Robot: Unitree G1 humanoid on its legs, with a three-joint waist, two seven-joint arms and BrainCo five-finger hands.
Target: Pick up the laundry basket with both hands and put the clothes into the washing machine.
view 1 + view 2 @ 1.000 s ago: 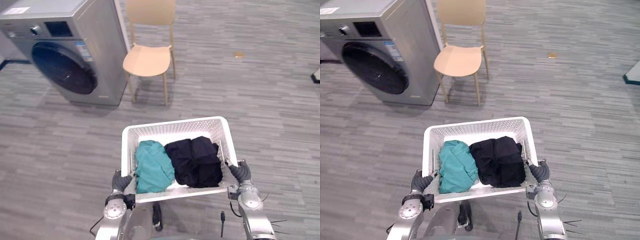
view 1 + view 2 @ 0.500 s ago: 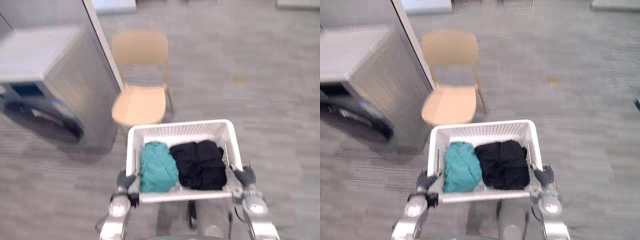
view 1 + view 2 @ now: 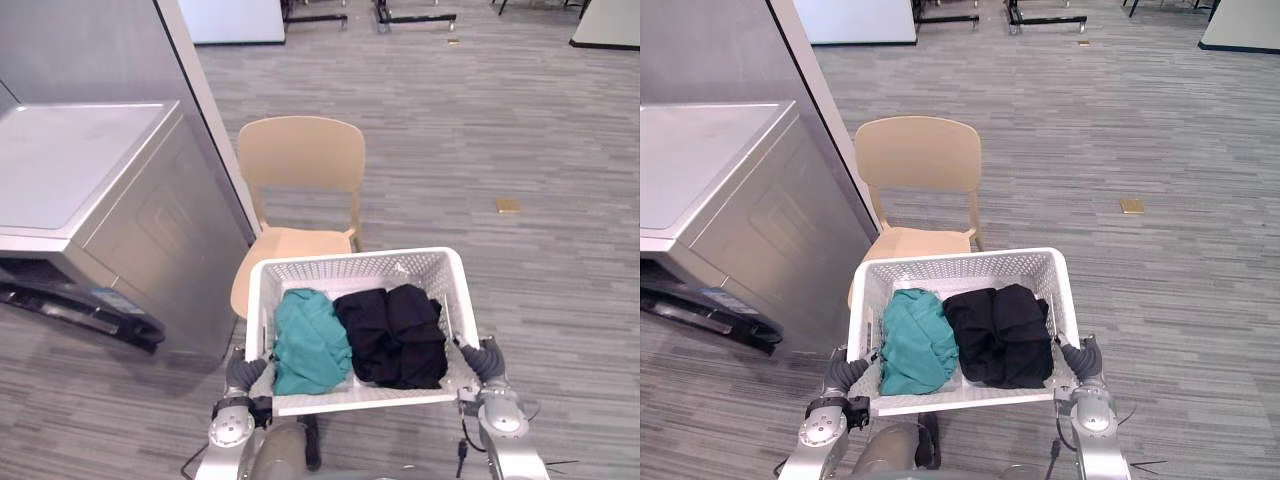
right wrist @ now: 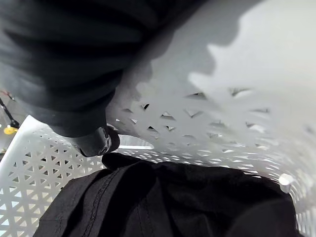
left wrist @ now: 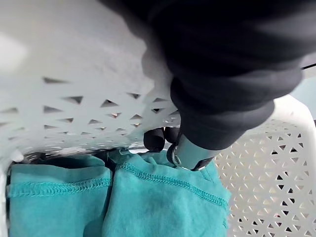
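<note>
Holding: white laundry basket (image 3: 352, 268), carried clear of the floor between left hand (image 3: 245, 372) and right hand (image 3: 478, 360), its long front rim nearest the robot.
left hand, state: clamped on the basket's short side wall. In the left wrist view its dark-tipped fingers (image 5: 155, 139) hook over the rim and curl down inside.
right hand, state: gripping the opposite short wall. The right wrist view shows a dark-tipped finger (image 4: 99, 141) curled over the rim into the basket.
teal garment (image 3: 308, 342): bunched in the half of the basket nearer the left hand, just inside that hand's fingertips. A stitched hem shows in the left wrist view.
black garment (image 3: 392, 335): folded in the half nearer the right hand, touching the teal garment along the middle of the basket.
washing machine (image 3: 110, 190): silver-grey with a flat top, ahead of the left hand and outward from it. A dark door band runs low on its front; whether the door is open cannot be told.
chair (image 3: 302, 155): pale wood, ahead of the left hand and just beside the washing machine. Its seat is partly hidden behind the basket's far rim.
floor (image 3: 540, 260): grey, striped.
small tan item (image 3: 508, 205): lying on the floor ahead of the right hand, well apart from the basket. What it is cannot be told.
</note>
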